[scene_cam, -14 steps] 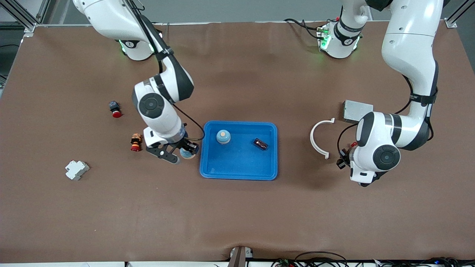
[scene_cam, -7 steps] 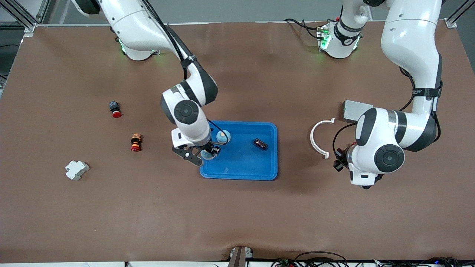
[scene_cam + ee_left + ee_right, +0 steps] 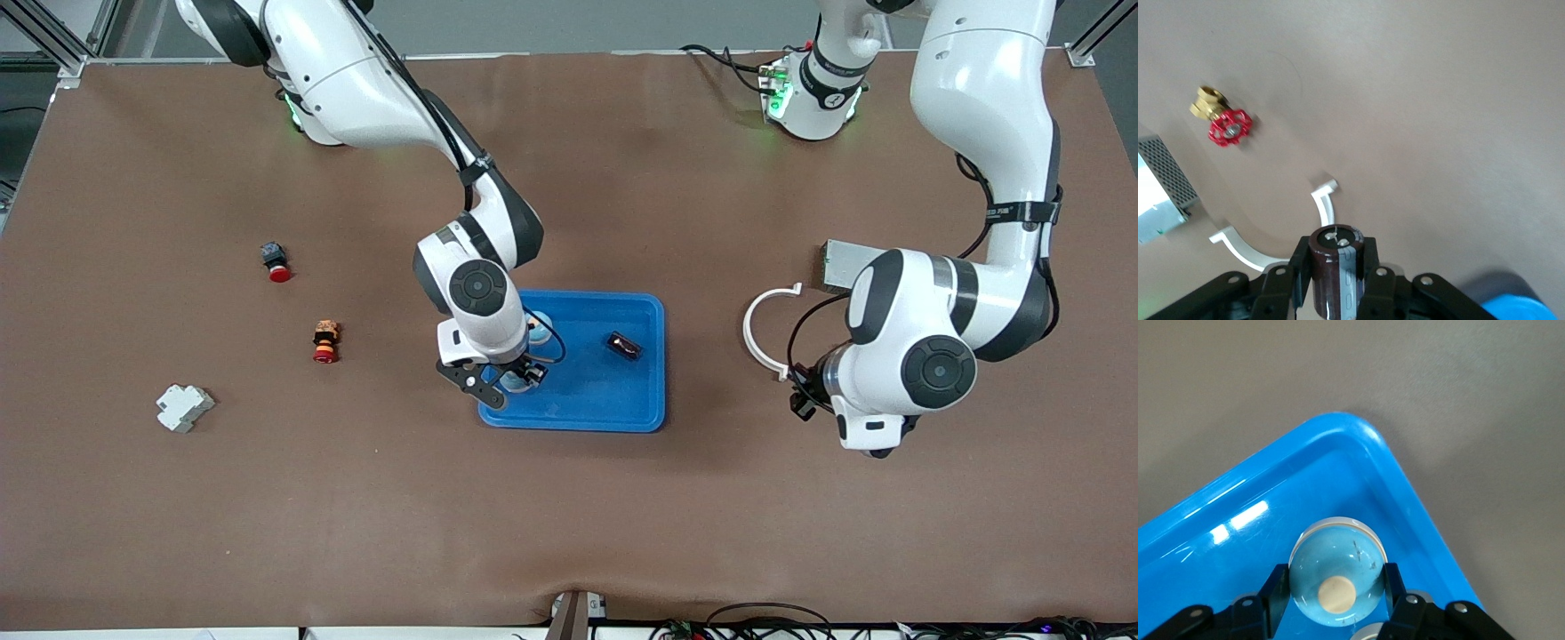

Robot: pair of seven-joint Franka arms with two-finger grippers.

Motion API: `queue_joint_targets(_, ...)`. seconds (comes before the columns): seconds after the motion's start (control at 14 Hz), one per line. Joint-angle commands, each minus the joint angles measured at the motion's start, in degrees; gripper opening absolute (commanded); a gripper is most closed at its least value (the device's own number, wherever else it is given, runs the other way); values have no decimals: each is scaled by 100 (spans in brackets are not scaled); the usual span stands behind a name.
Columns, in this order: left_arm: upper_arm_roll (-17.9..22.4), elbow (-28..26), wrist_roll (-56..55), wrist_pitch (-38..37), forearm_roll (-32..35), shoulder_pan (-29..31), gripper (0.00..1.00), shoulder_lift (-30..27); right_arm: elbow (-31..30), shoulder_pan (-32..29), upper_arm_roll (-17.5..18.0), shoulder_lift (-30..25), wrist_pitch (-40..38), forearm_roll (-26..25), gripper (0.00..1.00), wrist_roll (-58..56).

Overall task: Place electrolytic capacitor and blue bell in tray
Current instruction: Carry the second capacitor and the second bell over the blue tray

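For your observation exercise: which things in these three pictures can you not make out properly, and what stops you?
- Left gripper: front view, hidden under its own arm; the capacitor it holds shows only in its wrist view.
- Bell already in the tray: front view, half covered by the right arm.
- Grey box: left wrist view, cut by the edge.
- Dark item in the tray: front view, too small to identify.

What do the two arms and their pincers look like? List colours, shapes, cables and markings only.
Both arms are glossy white rounded segments with black joint bands and round dark grey caps at the wrist. Thin black cables run along each forearm. The bases glow green. The right pincer and left pincer are black, with bolted finger mounts visible in the wrist views. The left arm carries small grey lettering on a black band.
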Motion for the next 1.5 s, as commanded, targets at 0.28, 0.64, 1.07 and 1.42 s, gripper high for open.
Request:
queue_joint_targets(0.28, 1, 205, -1175, 863, -114, -635, 7, 194, 389, 170, -83, 316, -132, -119, 0, 359)
queue_joint_targets(0.64, 1, 205, -1922, 1681, -114, -1127, 7, 361, 451, 214, -83, 465, -115, -224, 0, 492)
queue_joint_targets(1.07, 1, 197, -2521, 2279, -254, -1541, 7, 598, 513, 250, -83, 588, -71, -233, 0, 755)
queue_joint_targets(1.42, 10, 197, -2802, 2911, -255, -1865, 8, 1090, 513, 241, -83, 624, -53, -260, 35, 799)
